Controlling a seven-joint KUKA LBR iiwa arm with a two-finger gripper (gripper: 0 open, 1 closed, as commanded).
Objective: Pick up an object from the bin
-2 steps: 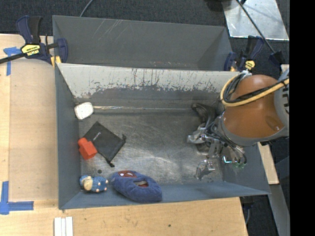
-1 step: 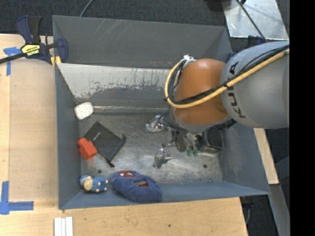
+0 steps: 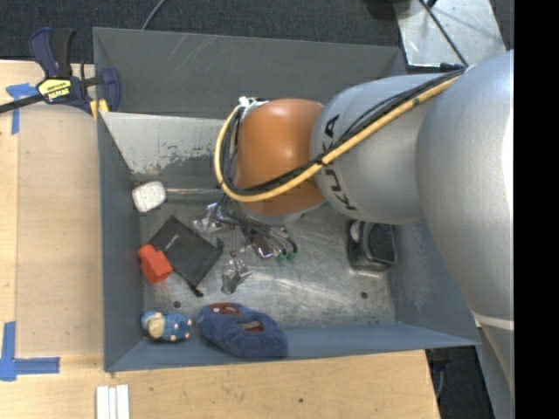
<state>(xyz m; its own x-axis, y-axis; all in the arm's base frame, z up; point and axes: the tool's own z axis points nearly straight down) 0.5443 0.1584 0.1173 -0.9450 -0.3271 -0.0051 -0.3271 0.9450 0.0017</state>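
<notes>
My gripper [image 3: 238,244] hangs under the orange wrist cover in the middle of the bin, low over the floor. Its metal parts sit just right of a flat black square [image 3: 187,248] lying tilted on the bin floor. A small red block [image 3: 155,263] rests against the square's left corner. A small green bit [image 3: 282,254] shows at the gripper's right side; what it belongs to I cannot tell. Nothing can be seen held in the gripper.
A white-headed tool [image 3: 149,196] with a thin metal handle lies at the back left. A blue cloth [image 3: 244,331] and a small blue and yellow toy figure [image 3: 165,326] lie along the front wall. A dark grey object [image 3: 372,244] sits at the right, under the arm.
</notes>
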